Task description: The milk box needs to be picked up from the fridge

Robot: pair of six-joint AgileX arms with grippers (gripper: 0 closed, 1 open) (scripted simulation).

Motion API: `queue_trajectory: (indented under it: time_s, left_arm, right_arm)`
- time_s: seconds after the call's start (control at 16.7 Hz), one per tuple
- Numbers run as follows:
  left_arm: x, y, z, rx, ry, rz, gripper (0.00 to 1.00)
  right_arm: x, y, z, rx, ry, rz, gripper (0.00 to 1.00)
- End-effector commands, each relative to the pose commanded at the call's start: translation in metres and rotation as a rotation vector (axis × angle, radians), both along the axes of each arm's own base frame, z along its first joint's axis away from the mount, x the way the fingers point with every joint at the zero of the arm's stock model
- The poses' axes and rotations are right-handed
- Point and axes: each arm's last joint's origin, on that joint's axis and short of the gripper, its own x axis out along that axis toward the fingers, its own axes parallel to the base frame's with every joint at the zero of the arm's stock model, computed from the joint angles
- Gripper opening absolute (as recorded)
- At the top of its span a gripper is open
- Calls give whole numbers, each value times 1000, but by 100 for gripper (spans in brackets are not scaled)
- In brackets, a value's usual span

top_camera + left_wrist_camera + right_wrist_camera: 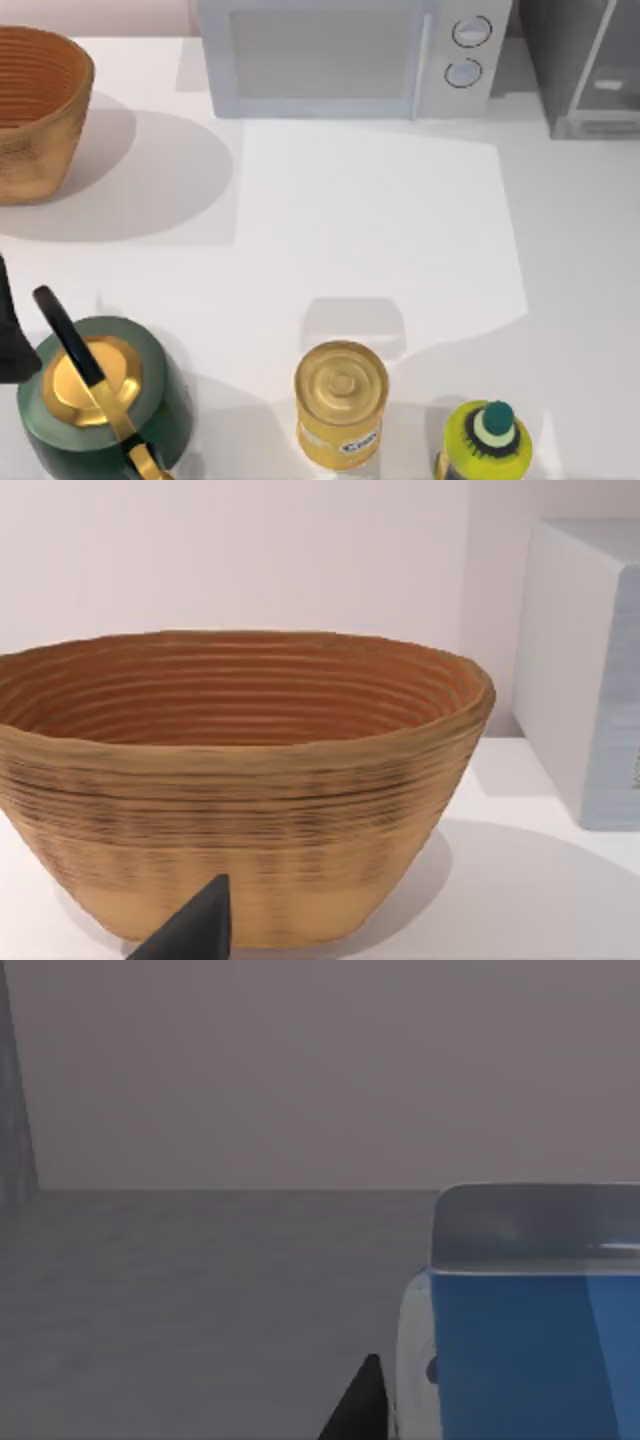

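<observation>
Looking down from the top view, I see the white tabletop (380, 220) with the white microwave (350, 55) along the far edge, its two round knobs (470, 50) toward the right. Just right of it, in the far right corner, stands the fridge (585, 65), dark grey with pale silver frame bars. A woven basket (35, 105) sits at the far left. Along the near edge, a green kettle (95, 400) with a gold lid and black handle is at the left, a yellow can (340, 400) stands near the middle, and a yellow-green bottle (485, 440) with a dark cap is to its right. A dark piece of my left arm (10, 335) shows at the left edge, just beside the kettle.

From the left wrist view, the basket (240, 780) stands close ahead on the tabletop, its ribbed inside open to view, with a side of the microwave (590, 670) beyond it to one side. One dark fingertip of my left gripper (195, 930) pokes in just in front of the basket; whether that gripper is released or clenched I cannot tell.

From the right wrist view, I am inside the fridge (200, 1290), grey floor and back wall all around. The milk box (530, 1330), blue with a pale folded top, stands on the fridge floor very close. One dark fingertip of my right gripper (360, 1405) sits just beside the carton's edge; whether it is grasping the carton I cannot tell.
</observation>
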Motion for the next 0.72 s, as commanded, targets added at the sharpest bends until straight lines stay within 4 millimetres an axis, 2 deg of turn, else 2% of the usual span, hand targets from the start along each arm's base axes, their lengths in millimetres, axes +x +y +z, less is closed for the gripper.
queue_trajectory:
  time_s: [0.06,0.12,0.54,0.72]
  left_arm:
    - [0,0,0,0,0,0,100]
    - [0,0,0,0,0,0,100]
    - [0,0,0,0,0,0,100]
    - [0,0,0,0,0,0,100]
  right_arm:
    - [0,0,0,0,0,0,2]
    - [0,0,0,0,0,0,0]
    - [0,0,0,0,0,0,0]
    - [0,-1,7,1,0,-3,0]
